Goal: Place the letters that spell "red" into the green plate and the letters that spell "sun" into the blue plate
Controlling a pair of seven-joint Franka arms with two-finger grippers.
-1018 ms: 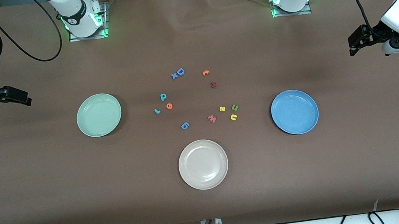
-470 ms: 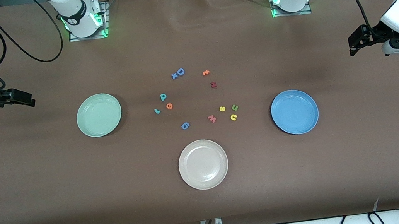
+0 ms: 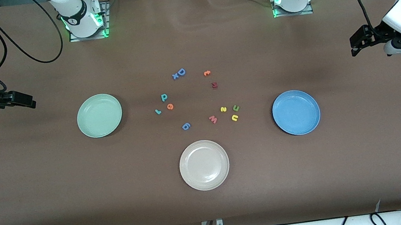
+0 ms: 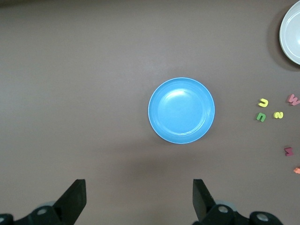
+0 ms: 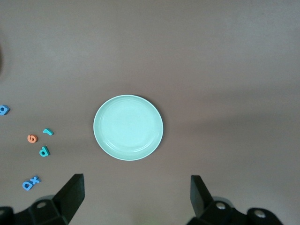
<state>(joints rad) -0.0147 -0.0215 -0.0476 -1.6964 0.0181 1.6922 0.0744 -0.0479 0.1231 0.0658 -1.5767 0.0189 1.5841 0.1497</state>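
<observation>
The green plate (image 3: pixel 99 115) (image 5: pixel 128 127) and the blue plate (image 3: pixel 296 112) (image 4: pixel 181 110) both lie bare. Between them are the teal "r" (image 3: pixel 158 111) (image 5: pixel 48 131), orange "e" (image 3: pixel 170 107) (image 5: pixel 32 138) and teal "d" (image 3: pixel 164 97) (image 5: pixel 44 151). Nearer the blue plate are the yellow "s" (image 3: pixel 223 109) (image 4: pixel 278 115), a green arch (image 3: pixel 236 108) (image 4: pixel 260 117) and a yellow arch (image 3: pixel 235 118) (image 4: pixel 263 102). My right gripper (image 3: pixel 22 100) (image 5: pixel 136 192) hangs open over bare table at the right arm's end. My left gripper (image 3: pixel 357 43) (image 4: pixel 139 197) hangs open at the left arm's end.
A cream-white plate (image 3: pixel 204 165) (image 4: pixel 293 33) lies nearest the front camera. Other loose letters: pink "w" (image 3: pixel 213 119), a blue one (image 3: pixel 186 126), blue "D" with a small "x" (image 3: pixel 179 73), an orange one (image 3: pixel 207 73) and a dark red one (image 3: pixel 214 85).
My right gripper has come down a little. The left arm, the plates and the letters have not moved.
</observation>
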